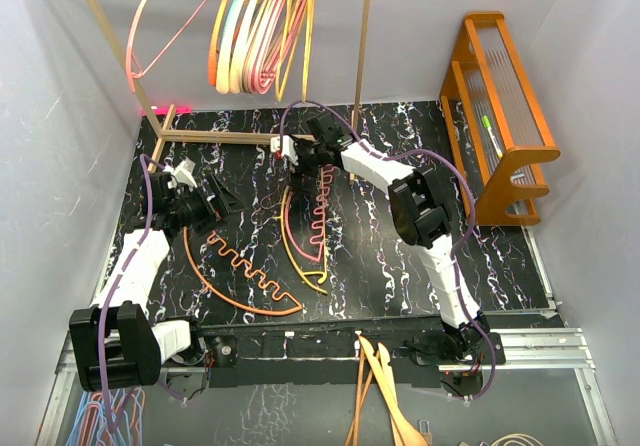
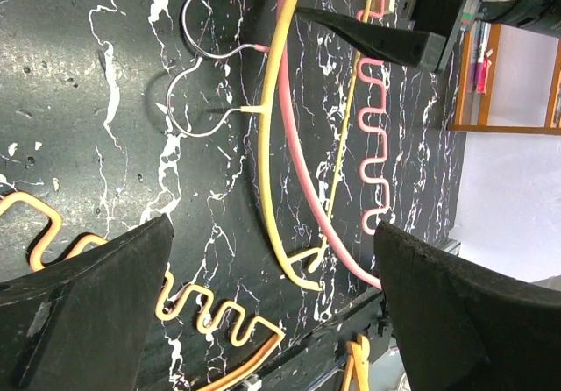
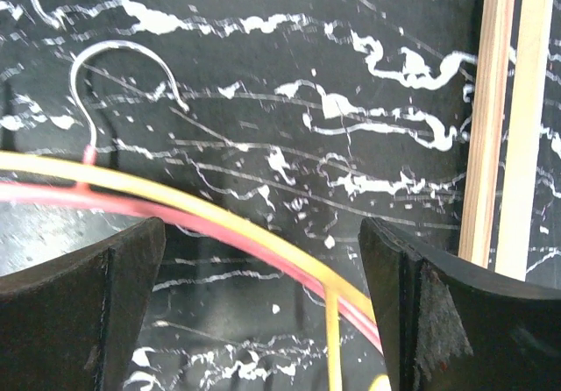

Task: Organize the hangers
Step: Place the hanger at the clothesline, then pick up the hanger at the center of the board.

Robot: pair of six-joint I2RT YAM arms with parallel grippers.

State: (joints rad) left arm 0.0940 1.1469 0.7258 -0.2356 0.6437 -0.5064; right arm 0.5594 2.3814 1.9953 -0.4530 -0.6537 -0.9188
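Hovering with jaws wide, the right claw (image 3: 263,264) sits directly over the yellow hanger (image 3: 88,174) and pink hanger (image 3: 44,192) lying on the table (image 3: 351,75), their arms running crosswise between its fingers; the left claw (image 2: 272,226), equally wide, is farther off.

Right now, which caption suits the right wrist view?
Open right gripper over yellow hanger and pink hanger on black table.

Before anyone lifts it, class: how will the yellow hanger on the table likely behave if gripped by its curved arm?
The yellow hanger looks thin, so probably light and slightly springy. Its long curve, gripped off-centre, would likely swing. It lies against the pink hanger, so they may snag.
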